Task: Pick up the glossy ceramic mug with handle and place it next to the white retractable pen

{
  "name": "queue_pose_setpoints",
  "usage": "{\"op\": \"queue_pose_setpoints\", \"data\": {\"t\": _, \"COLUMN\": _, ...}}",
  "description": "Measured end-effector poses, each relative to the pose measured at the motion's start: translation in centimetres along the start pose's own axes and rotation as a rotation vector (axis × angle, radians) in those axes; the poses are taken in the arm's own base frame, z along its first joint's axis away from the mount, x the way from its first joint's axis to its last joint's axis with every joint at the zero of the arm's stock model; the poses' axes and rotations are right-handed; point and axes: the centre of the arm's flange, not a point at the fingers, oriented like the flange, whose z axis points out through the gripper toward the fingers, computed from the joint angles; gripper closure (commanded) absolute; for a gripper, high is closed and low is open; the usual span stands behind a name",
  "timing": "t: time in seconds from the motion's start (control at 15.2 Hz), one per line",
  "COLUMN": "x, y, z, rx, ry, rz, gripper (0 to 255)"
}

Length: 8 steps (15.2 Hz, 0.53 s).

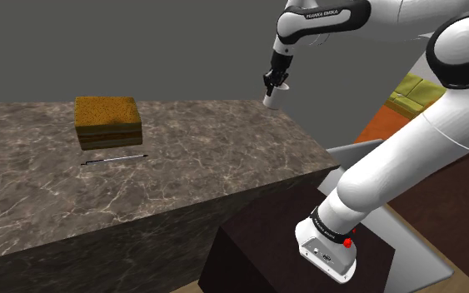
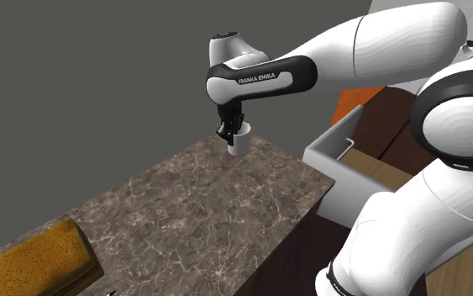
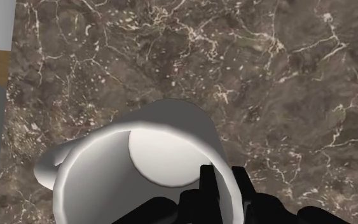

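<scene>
Block: brown-and-yellow layered rectangular block [image 1: 107, 121], on the dark veined marble counter [image 1: 199, 179], at the shoulder view's left.
Pen: thin white retractable pen [image 1: 114, 158], just in front of the block, long axis left to right.
Mug: white glossy mug with handle [image 1: 271, 99], at the counter's far right corner, well apart from the pen.
Gripper: black two-finger gripper [image 1: 275, 83], pinching the mug's rim wall.
Coming move: judged a carry leftward, ending beside the pen.

Your plain white mug [image 1: 272, 98], mouth up and slightly tilted, sits at the tabletop's [image 1: 182, 183] far corner, its rim pinched in the claw [image 3: 224, 184]. The thin pen [image 1: 114, 158] lies flat, well apart, mid-tabletop.
</scene>
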Motion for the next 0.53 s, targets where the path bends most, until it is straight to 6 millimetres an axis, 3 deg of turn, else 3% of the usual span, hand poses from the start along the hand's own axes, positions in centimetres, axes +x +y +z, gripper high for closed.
{"op": "queue_pose_setpoints", "data": {"t": 0.4, "x": -0.1, "y": 0.1, "z": -3.0, "rx": 0.0, "ry": 0.0, "rz": 0.0, "gripper": 255}}
{"op": "queue_pose_setpoints", "data": {"t": 0.53, "x": -0.4, "y": -1.5, "z": -3.5, "rx": 0.0, "ry": 0.0, "rz": -0.001, "gripper": 255}}
